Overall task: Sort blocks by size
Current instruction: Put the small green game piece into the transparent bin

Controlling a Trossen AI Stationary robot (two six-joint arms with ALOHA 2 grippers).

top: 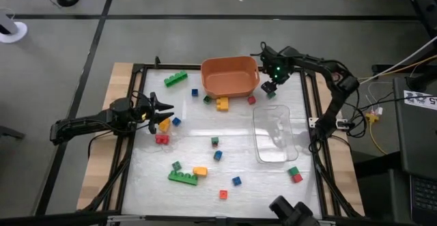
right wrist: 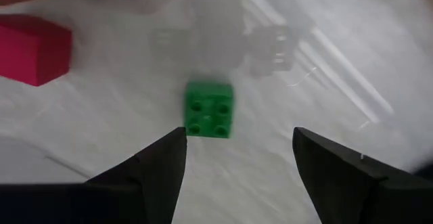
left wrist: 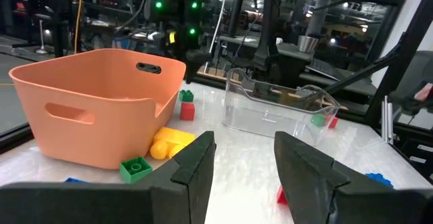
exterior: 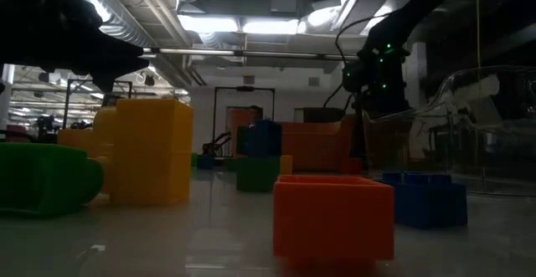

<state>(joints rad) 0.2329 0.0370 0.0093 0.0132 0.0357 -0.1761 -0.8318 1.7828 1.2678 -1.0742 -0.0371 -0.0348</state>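
Blocks in red, green, blue and yellow lie scattered over the white table top. My right gripper (top: 268,88) hangs at the far right, beside the orange bin (top: 229,75), pointing down. It is open (right wrist: 237,160) above a small green studded block (right wrist: 210,109) that lies flat on the table; its fingers stand clear of it. A red block (right wrist: 34,50) lies close by. My left gripper (top: 164,110) waits at the left, level and open (left wrist: 243,163), with nothing between its fingers. A yellow block (top: 162,123), a blue one (top: 176,121) and a red one (top: 162,138) lie near it.
A clear plastic tray (top: 275,134) stands at the right. A long green brick (top: 175,78) lies far left of the bin, and a yellow block (top: 222,104) in front of it. Another long green brick (top: 183,177) and several small cubes lie toward the near edge.
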